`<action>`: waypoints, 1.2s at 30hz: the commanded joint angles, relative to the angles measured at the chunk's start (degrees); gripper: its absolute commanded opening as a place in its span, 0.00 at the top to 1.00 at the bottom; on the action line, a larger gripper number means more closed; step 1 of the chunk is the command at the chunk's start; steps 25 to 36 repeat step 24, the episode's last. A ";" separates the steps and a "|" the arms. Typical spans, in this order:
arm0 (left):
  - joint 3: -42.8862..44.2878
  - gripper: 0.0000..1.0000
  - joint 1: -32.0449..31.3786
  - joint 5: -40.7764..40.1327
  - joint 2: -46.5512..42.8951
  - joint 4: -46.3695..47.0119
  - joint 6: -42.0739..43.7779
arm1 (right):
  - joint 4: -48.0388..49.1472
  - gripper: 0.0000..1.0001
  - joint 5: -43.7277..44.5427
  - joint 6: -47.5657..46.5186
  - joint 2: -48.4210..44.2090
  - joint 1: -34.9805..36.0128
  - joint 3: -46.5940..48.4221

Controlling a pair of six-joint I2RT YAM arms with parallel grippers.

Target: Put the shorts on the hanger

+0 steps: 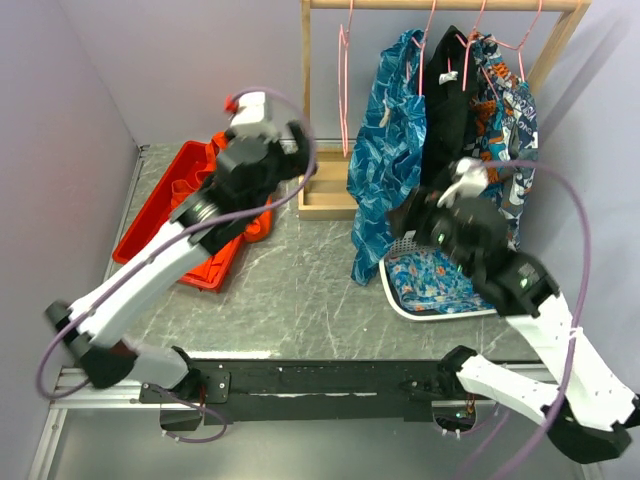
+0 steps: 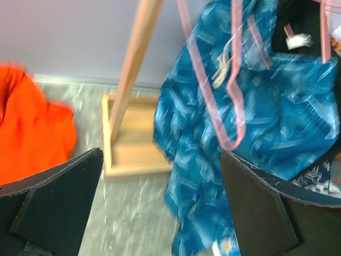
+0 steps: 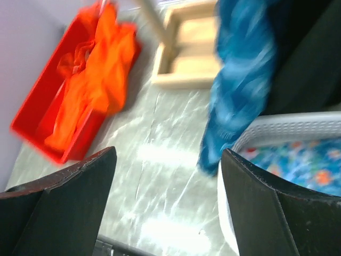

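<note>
From above, the shorts (image 1: 385, 150) hang on a pink hanger (image 1: 424, 50) from the wooden rack (image 1: 306, 100), just left of a black garment (image 1: 450, 110), their lower end reaching down beside the white basket (image 1: 400, 300). An empty hanger (image 1: 344, 90) hangs further left. The left hand (image 1: 290, 140) is raised near the rack's post, over the red bin (image 1: 150, 215), apart from the shorts; the right hand (image 1: 410, 218) is also raised, in front of the black garment, above the basket, close to the shorts' lower half. How wide either hand stands cannot be told from this view. In the left wrist view, the left hand (image 2: 160, 154) is wide and holds nothing, its fingers (image 2: 53, 202) framing the rack's base (image 2: 133, 154); the shorts (image 2: 287, 106) hang at right with the pink hanger (image 2: 234, 106) and white drawstring (image 2: 224, 64) across them, and an orange garment (image 2: 32, 128) shows at left. In the right wrist view, the right hand (image 3: 168, 154) is also wide and empty over the desk (image 3: 160, 181); the shorts (image 3: 240, 80) hang blurred ahead, touching neither finger, with the basket (image 3: 277, 128) at right and the bin (image 3: 32, 122) with the orange garment (image 3: 90, 80) at left
</note>
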 commanded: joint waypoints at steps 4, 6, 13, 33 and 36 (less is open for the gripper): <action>-22.35 0.04 0.63 4.02 -16.19 -3.12 -13.34 | 11.15 0.14 10.15 11.51 -5.12 17.33 -17.71; -30.32 0.04 0.72 5.68 -18.58 -3.04 -15.62 | 14.83 0.13 11.47 12.93 -4.60 22.26 -22.72; -49.69 0.04 0.72 5.25 -30.00 -0.41 -20.99 | 26.36 0.10 10.42 14.43 -1.95 24.83 -32.40; -52.08 0.03 0.72 3.76 -29.32 -0.32 -23.71 | 27.15 0.06 9.81 13.82 0.68 24.83 -31.88; -52.08 0.03 0.72 3.76 -29.32 -0.32 -23.71 | 27.15 0.06 9.81 13.82 0.68 24.83 -31.88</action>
